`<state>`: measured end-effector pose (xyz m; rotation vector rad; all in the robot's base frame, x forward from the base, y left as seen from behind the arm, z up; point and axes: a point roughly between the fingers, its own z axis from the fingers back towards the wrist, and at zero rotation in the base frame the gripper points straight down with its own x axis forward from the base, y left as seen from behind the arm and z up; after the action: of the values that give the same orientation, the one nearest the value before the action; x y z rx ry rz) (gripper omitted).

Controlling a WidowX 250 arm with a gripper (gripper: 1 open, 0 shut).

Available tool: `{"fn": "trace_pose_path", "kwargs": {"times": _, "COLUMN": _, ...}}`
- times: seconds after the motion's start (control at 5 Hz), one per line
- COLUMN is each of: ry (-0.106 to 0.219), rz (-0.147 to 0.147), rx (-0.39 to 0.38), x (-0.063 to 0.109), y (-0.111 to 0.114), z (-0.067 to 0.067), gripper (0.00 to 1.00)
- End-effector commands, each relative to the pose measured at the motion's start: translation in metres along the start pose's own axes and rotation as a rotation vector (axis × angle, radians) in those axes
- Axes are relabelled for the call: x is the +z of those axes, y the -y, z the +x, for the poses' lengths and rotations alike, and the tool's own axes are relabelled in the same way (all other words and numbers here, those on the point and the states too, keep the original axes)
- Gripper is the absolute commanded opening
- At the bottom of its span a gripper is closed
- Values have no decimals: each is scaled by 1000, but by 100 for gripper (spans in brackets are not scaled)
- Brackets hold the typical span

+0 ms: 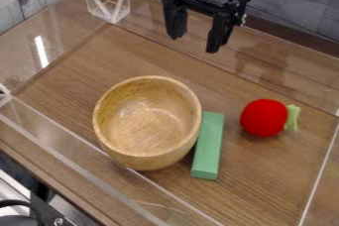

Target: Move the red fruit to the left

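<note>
The red fruit (267, 117) lies on the wooden table at the right, its pale green leafy tip pointing right. My gripper (196, 32) hangs high at the back, well above and behind the fruit, and a little to its left. Its two dark fingers (173, 20) stand apart with nothing between them, so it is open.
A wooden bowl (147, 121) sits left of the fruit. A flat green block (209, 145) lies between bowl and fruit, against the bowl's right side. Clear plastic walls (54, 47) fence the table, and a low clear edge runs along the front.
</note>
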<state>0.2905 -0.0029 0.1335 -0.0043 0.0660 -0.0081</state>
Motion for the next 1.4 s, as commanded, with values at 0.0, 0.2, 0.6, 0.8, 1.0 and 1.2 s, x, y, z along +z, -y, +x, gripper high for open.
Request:
{"fn": "trace_pose_path", "kwargs": {"times": 0.0, "ry": -26, "rz": -7, "rx": -10, "x": -10, "y": 9, "z": -5, "gripper": 100}}
{"fn": "trace_pose_path", "kwargs": {"times": 0.2, "ry": -38, "rz": -15, "rx": -71, "x": -20, "y": 35, "z": -8, "gripper": 100}}
{"fn": "trace_pose_path", "kwargs": {"times": 0.6, "ry": -22, "rz": -9, "rx": -178, "x": -32, "y": 91, "z": 2, "gripper": 100}}
{"fn": "trace_pose_path", "kwargs": {"times": 0.8, "ry": -13, "rz": -6, "rx": -241, "x": -37, "y": 99, "z": 4, "gripper": 100}}
{"fn": "trace_pose_path", "kwargs": {"times": 1.0, "ry": -16, "rz": -4, "rx": -292, "x": -44, "y": 92, "z": 10, "gripper": 0}}
{"fn": "trace_pose_path", "kwargs": {"times": 1.2, "ry": -13, "rz": 2, "rx": -325, "x": -60, "y": 93, "z": 14, "gripper": 100}}
